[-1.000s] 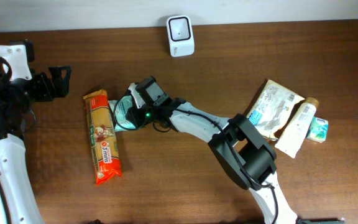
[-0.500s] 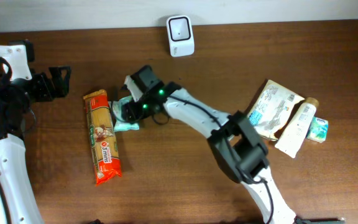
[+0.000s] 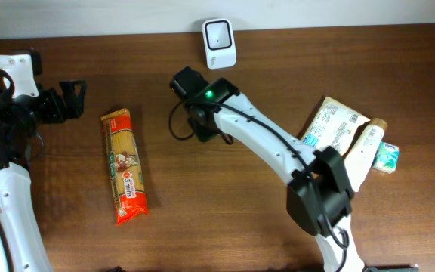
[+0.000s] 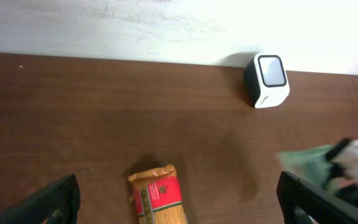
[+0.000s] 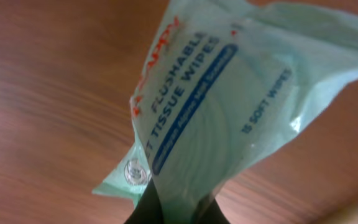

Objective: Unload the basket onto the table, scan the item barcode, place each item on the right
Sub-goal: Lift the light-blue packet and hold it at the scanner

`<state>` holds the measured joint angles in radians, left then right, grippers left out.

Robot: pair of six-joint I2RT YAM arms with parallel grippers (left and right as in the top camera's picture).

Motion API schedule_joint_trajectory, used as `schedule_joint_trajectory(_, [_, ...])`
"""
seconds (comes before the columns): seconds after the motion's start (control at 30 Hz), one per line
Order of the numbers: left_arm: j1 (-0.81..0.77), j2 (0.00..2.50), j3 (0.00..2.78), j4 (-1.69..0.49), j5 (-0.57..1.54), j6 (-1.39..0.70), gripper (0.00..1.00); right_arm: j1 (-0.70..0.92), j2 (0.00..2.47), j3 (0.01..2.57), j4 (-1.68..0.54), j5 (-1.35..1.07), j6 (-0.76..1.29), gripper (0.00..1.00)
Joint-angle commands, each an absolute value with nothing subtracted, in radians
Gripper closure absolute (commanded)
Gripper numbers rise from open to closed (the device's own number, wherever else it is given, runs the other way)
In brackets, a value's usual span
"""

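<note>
A pale green pack of flushable tissue wipes [image 5: 229, 106] hangs above the wood, pinched at its lower edge by my right gripper [image 5: 178, 210], which is shut on it. In the overhead view that gripper [image 3: 200, 127] sits just left of and in front of the white barcode scanner [image 3: 219, 33], and the arm hides the pack. The left wrist view shows the pack as a green blur [image 4: 306, 163] at the right, below the scanner [image 4: 267, 79]. My left gripper [image 3: 70, 102] stands open and empty at the far left.
An orange-red spaghetti pack [image 3: 124, 166] lies lengthwise left of centre, between the left fingers [image 4: 58, 199] in the wrist view. At the right lie a beige pouch [image 3: 331, 132], a cream tube [image 3: 361, 155] and a teal box [image 3: 387, 156]. The white wall runs along the back edge.
My right gripper has lifted the wipes pack from beside the spaghetti and swung back and to the right, close to the scanner. The left arm has not moved.
</note>
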<state>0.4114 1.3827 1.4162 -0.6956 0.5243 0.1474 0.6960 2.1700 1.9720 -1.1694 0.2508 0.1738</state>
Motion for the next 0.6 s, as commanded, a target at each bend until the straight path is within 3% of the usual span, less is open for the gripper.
schedule_joint_trajectory(0.0, [0.408, 1.374, 1.425, -0.693, 0.535, 0.139, 0.01, 0.7, 2.163, 1.937, -1.317, 0.606, 0.327, 0.96])
schedule_joint_trajectory(0.13, [0.408, 1.374, 1.425, -0.693, 0.535, 0.139, 0.01, 0.699, 2.25, 1.783, -1.262, 0.801, 0.334, 0.96])
schedule_joint_trajectory(0.23, [0.408, 1.374, 1.425, -0.693, 0.535, 0.139, 0.01, 0.7, 2.292, 1.774, -1.237, 0.776, 0.31, 0.96])
schedule_joint_trajectory(0.3, [0.408, 1.374, 1.425, -0.693, 0.535, 0.139, 0.01, 0.7, 2.292, 1.774, -1.222, 0.57, 0.196, 0.78])
schedule_joint_trajectory(0.4, [0.408, 1.374, 1.425, -0.693, 0.535, 0.139, 0.01, 0.741, 2.292, 1.775, -1.217, 0.506, 0.128, 0.68])
schedule_joint_trajectory(0.43, [0.408, 1.374, 1.425, -0.693, 0.535, 0.139, 0.01, 0.77, 2.292, 1.777, -1.209, 0.547, 0.112, 0.5])
schedule_joint_trajectory(0.47, [0.408, 1.374, 1.425, -0.693, 0.535, 0.139, 0.01, 0.781, 2.292, 1.783, -1.207, 0.585, 0.112, 0.25])
schedule_joint_trajectory(0.5, [0.408, 1.374, 1.425, -0.693, 0.535, 0.139, 0.01, 0.791, 2.292, 1.802, -1.207, 0.595, 0.112, 0.19])
schedule_joint_trajectory(0.57, [0.408, 1.374, 1.425, -0.693, 0.535, 0.139, 0.01, 0.799, 2.291, 1.85, -1.223, 0.595, 0.124, 0.19])
